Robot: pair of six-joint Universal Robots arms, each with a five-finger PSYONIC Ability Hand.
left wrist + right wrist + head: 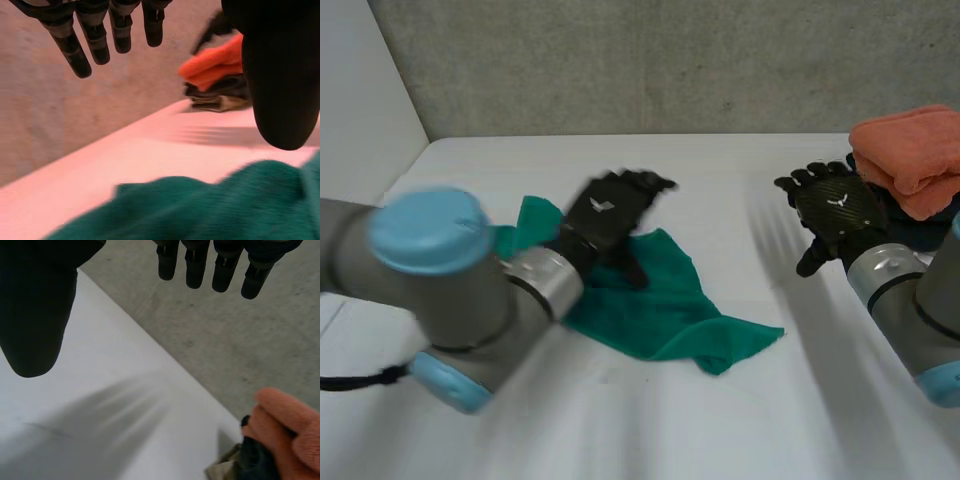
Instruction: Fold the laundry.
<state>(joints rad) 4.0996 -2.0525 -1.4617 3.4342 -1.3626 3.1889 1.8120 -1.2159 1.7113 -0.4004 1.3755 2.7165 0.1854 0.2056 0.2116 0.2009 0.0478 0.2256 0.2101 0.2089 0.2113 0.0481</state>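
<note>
Left hand [605, 215] is hovering over the crumpled green cloth [660, 310], fingers straight, gripping nothing. The cloth is lying under its palm on the table [620, 160], so it's probably lining up a grab. Right hand [835, 205] is moving empty, fingers relaxed, just beside the folded stack [910, 160], likely giving the left one room.

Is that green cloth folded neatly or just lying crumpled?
Crumpled: the green cloth lies in an uneven heap on the table, one corner trailing out.
</note>
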